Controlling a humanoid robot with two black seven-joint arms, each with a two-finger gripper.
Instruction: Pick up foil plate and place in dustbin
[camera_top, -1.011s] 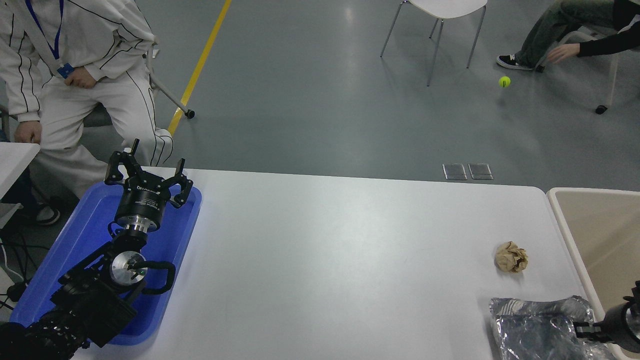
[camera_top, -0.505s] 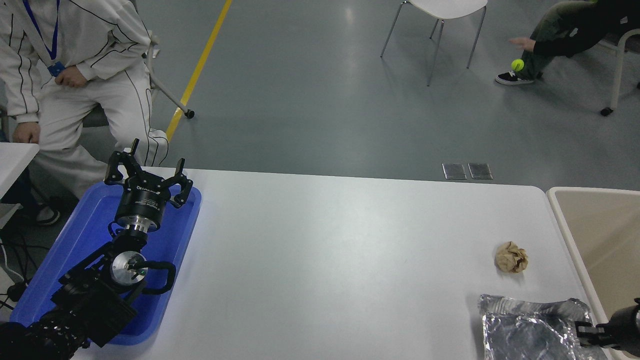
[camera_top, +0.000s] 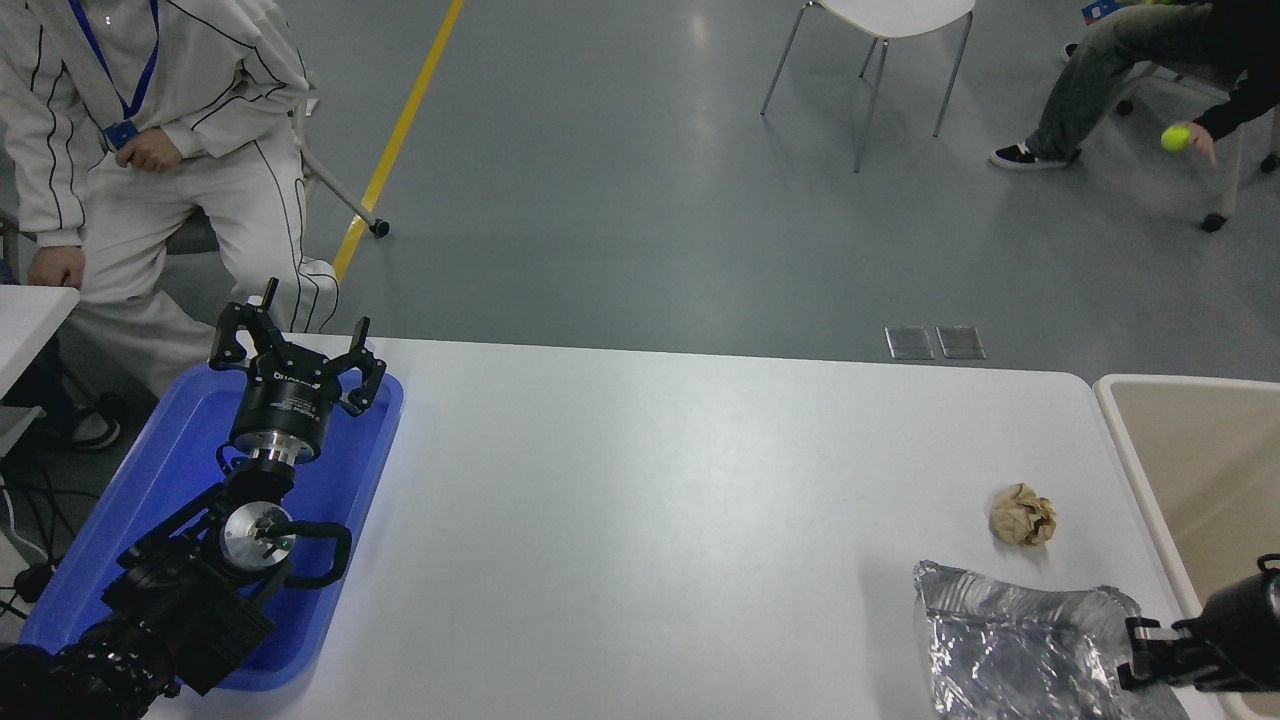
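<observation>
The foil plate (camera_top: 1010, 650), crumpled and shiny silver, is held up above the table's near right corner, with its bottom part cut off by the picture's edge. My right gripper (camera_top: 1142, 655) comes in from the right edge and is shut on the plate's right rim. The dustbin (camera_top: 1120, 420), beige with a cream rim, stands just off the table's right end, right of the gripper. My left gripper (camera_top: 297, 345) is parked open over the blue tray at the lower left.
A small crumpled brown paper ball (camera_top: 1022, 514) lies just beyond the foil plate. A shallow blue tray (camera_top: 150, 480) sits at the table's left end. A person in white (camera_top: 150, 130) sits at the far left, and another person with a yellow ball (camera_top: 1176, 138) sits at the far right.
My right gripper has moved left, and the foil plate has shifted left with it above the table's near right corner. The far person's yellow ball went from the floor to the hand.
</observation>
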